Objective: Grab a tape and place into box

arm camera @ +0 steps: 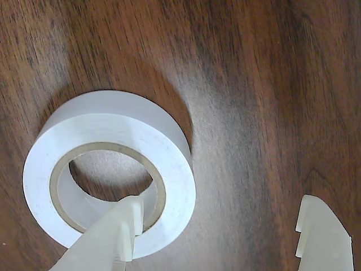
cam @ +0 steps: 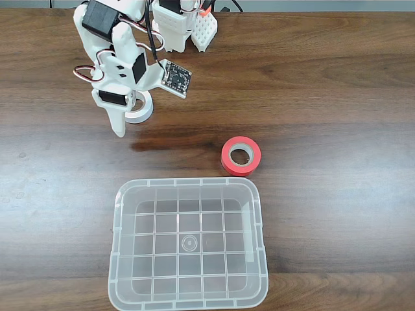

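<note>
The white tape [arm camera: 107, 169] lies flat on the wooden table, at the upper left in the fixed view [cam: 145, 113], half hidden under the arm. My gripper [arm camera: 220, 237] is open and low over it. One finger [arm camera: 121, 231] dips into the roll's hollow core, and the other finger [arm camera: 321, 237] stands well clear of the outer wall. In the fixed view the gripper [cam: 128, 118] points toward the near edge. The clear box [cam: 189, 183] sits at the bottom centre with nothing in it.
A red roll of tape [cam: 241, 156] lies flat between the white roll and the box, to the right. The arm's white base [cam: 174, 26] stands at the table's far edge. Bare wood stretches across the right half.
</note>
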